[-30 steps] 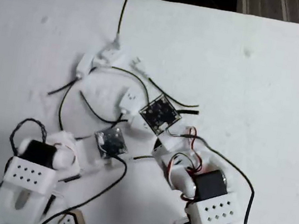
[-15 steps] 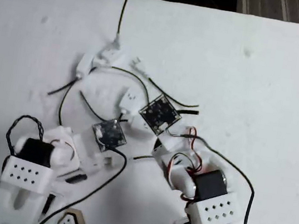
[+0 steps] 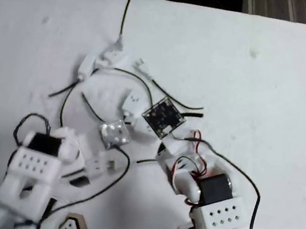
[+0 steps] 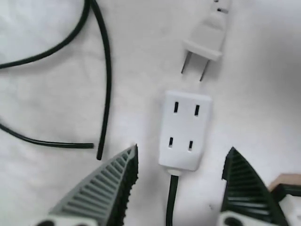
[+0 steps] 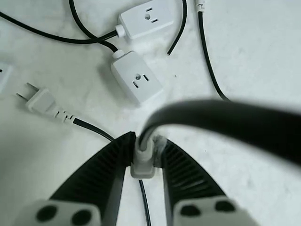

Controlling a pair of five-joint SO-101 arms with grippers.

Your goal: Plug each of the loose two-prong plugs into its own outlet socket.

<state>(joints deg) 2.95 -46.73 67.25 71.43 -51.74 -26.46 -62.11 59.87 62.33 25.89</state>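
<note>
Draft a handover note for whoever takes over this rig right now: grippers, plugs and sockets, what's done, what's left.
Left gripper: open, fingertips either side of the cord end of the double outlet block, not touching it.
Right gripper: shut on a white plug body with a black cord.
A loose plug lies just off the block, prongs toward its slots, not inserted. A second loose plug lies near two single outlets, both empty.
Done: no plug seen seated. Left: every plug.
</note>
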